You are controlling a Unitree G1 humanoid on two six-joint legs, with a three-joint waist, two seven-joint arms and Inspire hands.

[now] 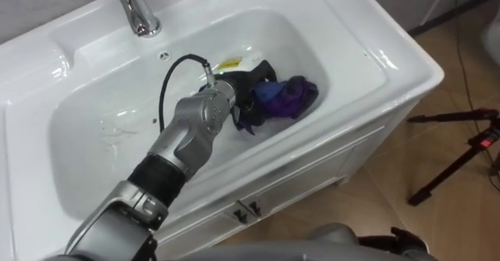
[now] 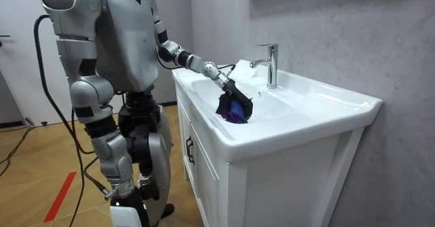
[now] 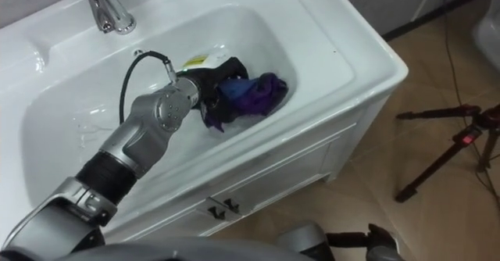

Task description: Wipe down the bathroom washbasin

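my left hand (image 1: pixel 244 87), dark fingers clamped on a bunched purple-and-blue cloth (image 1: pixel 287 97), reached down into the glossy white ceramic basin (image 1: pixel 351 66) while i stood against the white vanity cabinet (image 2: pixel 204 179). the cloth sat low in the bowl, right of centre and near the front wall, well apart from the chrome tap (image 1: pixel 137 11) on the back ledge. my right hand (image 2: pixel 129 206) hung beside my leg; whether it was apart or together i could not tell. the cloth looked soft, light and limp, probably quick to slide on the slick ceramic. i judged it best held by its gathered middle, with loose folds left to drag across the surface, and held firmly enough not to slip free.
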